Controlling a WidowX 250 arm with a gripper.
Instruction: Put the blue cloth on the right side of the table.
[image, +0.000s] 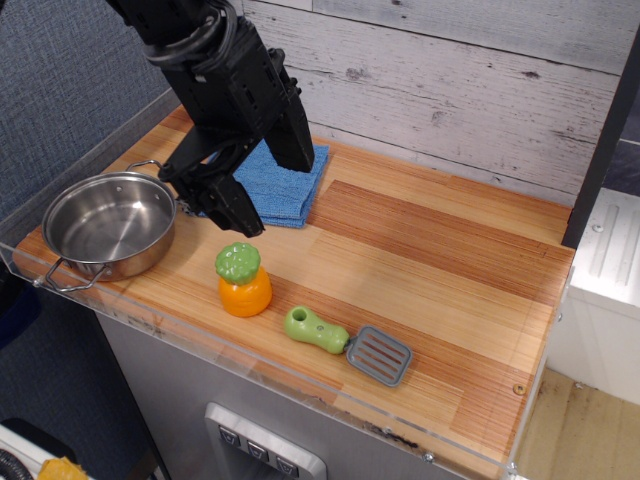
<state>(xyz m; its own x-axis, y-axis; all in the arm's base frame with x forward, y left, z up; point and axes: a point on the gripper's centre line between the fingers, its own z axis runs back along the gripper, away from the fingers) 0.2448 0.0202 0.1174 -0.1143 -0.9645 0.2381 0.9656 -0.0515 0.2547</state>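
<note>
The blue cloth (287, 192) lies folded on the wooden table (440, 250) at the back left, partly hidden by my arm. My black gripper (272, 190) hangs over the cloth's left part. Its two fingers are spread apart with blue cloth showing between them. One fingertip (243, 222) is at the cloth's front-left edge and the other finger (298, 150) is near its back right. The fingers do not touch the cloth.
A steel pot (108, 222) with handles stands at the left front. An orange toy fruit with a green top (243, 280) stands in front of the cloth. A green-handled grey spatula (345, 342) lies near the front edge. A clear acrylic rim (300, 395) runs along the table's edge.
</note>
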